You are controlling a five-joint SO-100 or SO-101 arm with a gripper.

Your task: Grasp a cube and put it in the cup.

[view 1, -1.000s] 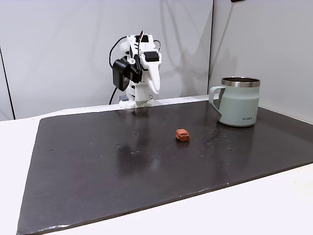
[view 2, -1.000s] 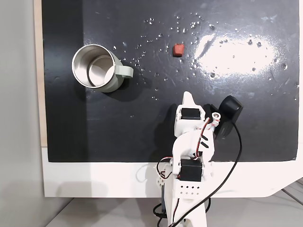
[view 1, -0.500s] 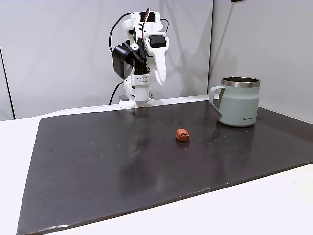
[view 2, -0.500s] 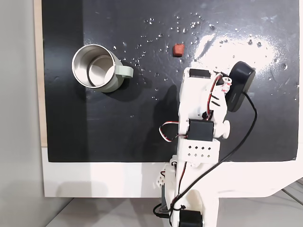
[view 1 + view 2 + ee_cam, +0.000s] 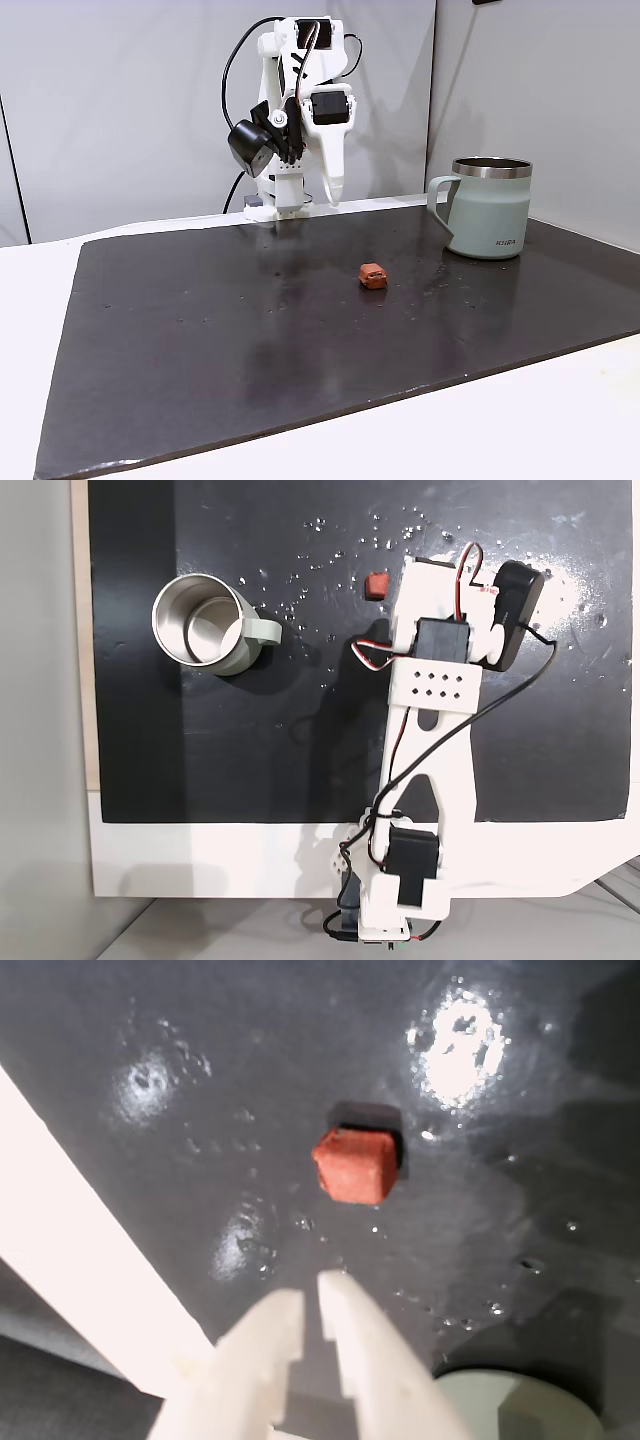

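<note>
Wrist view: the tool [image 5: 312, 1300] enters from the bottom edge with its two pale fingers nearly together, only a narrow slit between them, and nothing held. The cube [image 5: 354, 1165], reddish-brown and slightly rounded, lies on the dark, glossy surface [image 5: 150, 1020] ahead of the fingertips and a little to the right of their line, well apart from them. A pale curved form at the lower right edge is probably the cup [image 5: 520, 1405], though too little shows to be sure.

Fixed view from the front: the arm stands raised at the far edge of the surface [image 5: 200, 340], the tool [image 5: 331, 195] pointing downward, high above the mat and behind the cube [image 5: 373, 275]. The cup [image 5: 489, 207] stands upright at the right, handle toward the arm, well apart from the cube.

Fixed view from above: the arm reaches over the surface [image 5: 250, 740]; the cube [image 5: 377, 585] lies just beside the arm's forward end, on its left in this view. The cup [image 5: 205, 623] stands well to the left, its steel mouth open and unobstructed.

Step in hand — the approach to the cube. To do it well, the fingers should spread before descent, since the present slit is narrower than the block. The tool should be centred over the cube — correcting the slight offset — then lowered until the tips straddle it near the surface, and only then clenched.
</note>
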